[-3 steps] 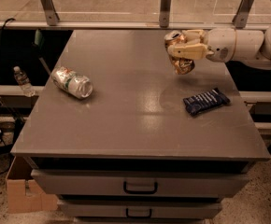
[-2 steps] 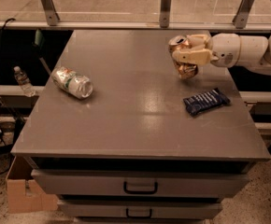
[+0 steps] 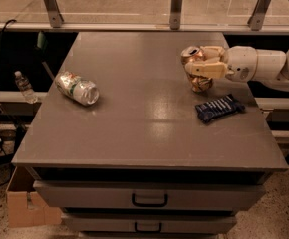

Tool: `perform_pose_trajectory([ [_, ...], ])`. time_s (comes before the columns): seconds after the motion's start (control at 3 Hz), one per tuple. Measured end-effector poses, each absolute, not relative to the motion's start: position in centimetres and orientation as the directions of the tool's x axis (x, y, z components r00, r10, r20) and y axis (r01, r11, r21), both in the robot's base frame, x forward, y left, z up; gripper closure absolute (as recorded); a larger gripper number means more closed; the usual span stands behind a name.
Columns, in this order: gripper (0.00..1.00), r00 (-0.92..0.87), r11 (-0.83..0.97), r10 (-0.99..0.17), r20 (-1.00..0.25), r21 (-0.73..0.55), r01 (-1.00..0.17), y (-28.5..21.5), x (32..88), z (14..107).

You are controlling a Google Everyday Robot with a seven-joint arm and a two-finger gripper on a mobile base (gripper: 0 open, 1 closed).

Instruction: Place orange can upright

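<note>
The orange can [image 3: 196, 68] is an orange-gold drink can with a silver top, nearly upright at the right side of the grey table [image 3: 134, 133], its base at or just above the surface. My gripper [image 3: 202, 66] reaches in from the right on a white arm, and its tan fingers [image 3: 207, 71] are opening around the can's middle. The can's lower part shows below the fingers.
A silver can with a green-and-white label [image 3: 76, 87] lies on its side at the table's left. A dark blue snack packet [image 3: 218, 108] lies just in front of the gripper. A water bottle [image 3: 23, 86] stands to the left. Drawers are below the table's front edge.
The gripper with the orange can has moved slightly right and down toward the table surface. The silver can and blue packet have not moved.
</note>
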State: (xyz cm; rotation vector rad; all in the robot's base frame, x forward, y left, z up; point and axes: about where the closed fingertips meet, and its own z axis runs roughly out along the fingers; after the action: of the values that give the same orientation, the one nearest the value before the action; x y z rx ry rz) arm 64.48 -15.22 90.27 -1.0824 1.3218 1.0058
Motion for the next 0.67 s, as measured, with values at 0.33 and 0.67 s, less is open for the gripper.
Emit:
perform_pose_trajectory([
  [0.33,0.36,0.013,0.231,-0.043,-0.999,-0.023,-0.973,-15.65,64.23,89.74],
  [0.67,0.36,0.013,0.231,-0.043,-0.999,-0.023,-0.973,-15.65,64.23,89.83],
])
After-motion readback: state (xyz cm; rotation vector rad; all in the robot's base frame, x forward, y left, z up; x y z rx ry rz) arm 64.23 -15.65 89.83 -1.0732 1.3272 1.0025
